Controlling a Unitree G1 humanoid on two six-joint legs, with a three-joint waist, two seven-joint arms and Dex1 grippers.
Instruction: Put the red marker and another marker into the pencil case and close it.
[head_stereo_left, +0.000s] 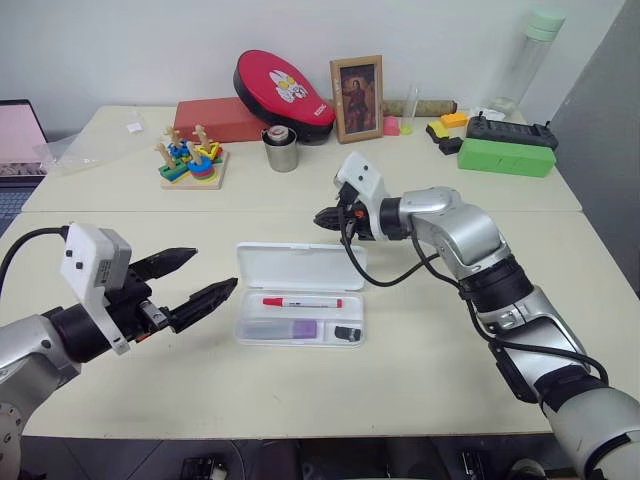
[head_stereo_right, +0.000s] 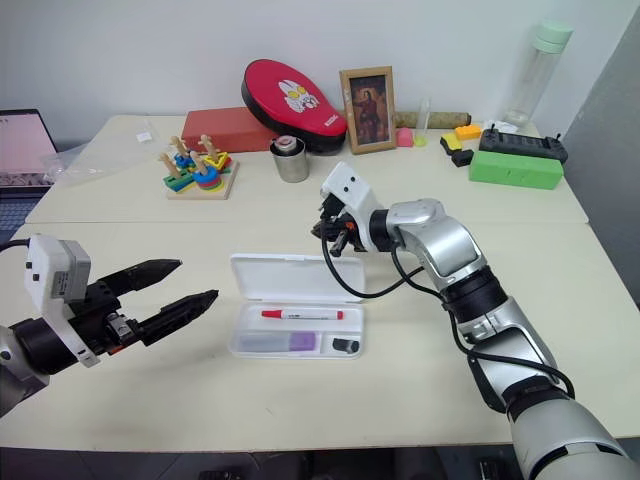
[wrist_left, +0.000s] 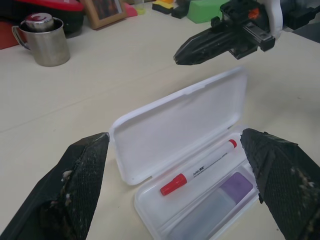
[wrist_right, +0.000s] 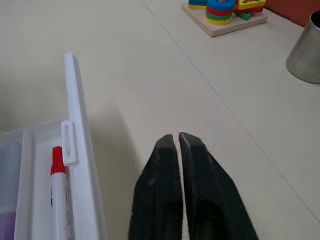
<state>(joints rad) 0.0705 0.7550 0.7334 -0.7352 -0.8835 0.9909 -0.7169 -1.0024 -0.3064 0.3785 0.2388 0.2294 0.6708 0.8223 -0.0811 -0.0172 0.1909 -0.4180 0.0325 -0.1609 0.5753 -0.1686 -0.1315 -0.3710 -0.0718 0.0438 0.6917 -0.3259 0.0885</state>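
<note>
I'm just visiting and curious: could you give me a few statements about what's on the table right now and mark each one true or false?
1. The pencil case lies open. True.
2. The red marker lies outside the case. False: it lies inside the tray.
3. The lilac marker is in the case too. True.
4. The right tool is holding the red marker. False: it is shut on nothing, behind the lid.
5. The left tool stands open, beside the case. True.
</note>
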